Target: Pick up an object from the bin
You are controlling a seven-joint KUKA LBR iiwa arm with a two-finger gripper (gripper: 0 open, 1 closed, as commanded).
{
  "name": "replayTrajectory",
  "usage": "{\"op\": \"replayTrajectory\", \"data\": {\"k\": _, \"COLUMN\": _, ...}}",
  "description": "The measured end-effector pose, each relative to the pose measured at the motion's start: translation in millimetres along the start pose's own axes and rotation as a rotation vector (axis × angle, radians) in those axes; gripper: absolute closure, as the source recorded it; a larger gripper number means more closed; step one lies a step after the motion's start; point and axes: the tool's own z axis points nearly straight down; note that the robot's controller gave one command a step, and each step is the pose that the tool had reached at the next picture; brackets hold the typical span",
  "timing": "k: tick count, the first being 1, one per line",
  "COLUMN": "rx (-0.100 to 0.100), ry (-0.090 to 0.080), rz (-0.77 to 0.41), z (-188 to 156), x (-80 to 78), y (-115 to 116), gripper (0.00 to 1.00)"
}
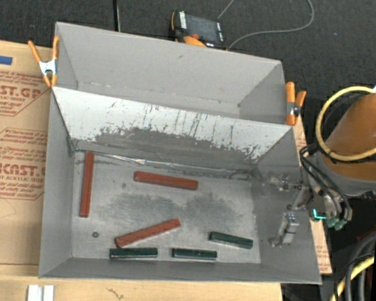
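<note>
Gripper (282,235) is hanging at the right of the frame, over the sloped right wall of the grey bin (182,79), probably just above the metal rather than touching it. We are not able to tell whether it is spread or pressed together, as cables are cluttering that spot. The orange cover (363,131) on the wrist is sitting above it, at the upper right.

Nearest thing we are seeing is a dark green bar (231,238), lying flat on the floor at lower right, left of the gripper and apart from it. A second green bar (194,254) is lying further left near the bottom wall, and a third green bar (133,253) left of that. A slanted red-brown bar (147,233) is lying just above the third one. A level red-brown bar (165,181) is sitting at upper centre, and a long red-brown bar (87,184) is running top to bottom along the left wall.
</note>
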Motion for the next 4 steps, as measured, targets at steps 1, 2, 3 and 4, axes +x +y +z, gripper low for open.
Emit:
{"op": "replayTrajectory", "data": {"k": 1, "rx": -0.002, "ry": 0.001, "rz": -0.041, "z": 137, "x": 2.4, "y": 37, "gripper": 0.00}}
{"op": "replayTrajectory", "data": {"k": 2, "rx": 0.001, "ry": -0.012, "rz": -0.042, "z": 151, "x": -0.5, "y": 44, "gripper": 0.00}}
{"op": "replayTrajectory", "data": {"k": 3, "rx": 0.001, "ry": -0.007, "rz": -0.043, "z": 151, "x": 0.8, "y": 45, "gripper": 1.00}}
{"op": "replayTrajectory", "data": {"k": 4, "rx": 0.004, "ry": -0.015, "rz": -0.086, "z": -19, "x": 0.5, "y": 2, "gripper": 1.00}}
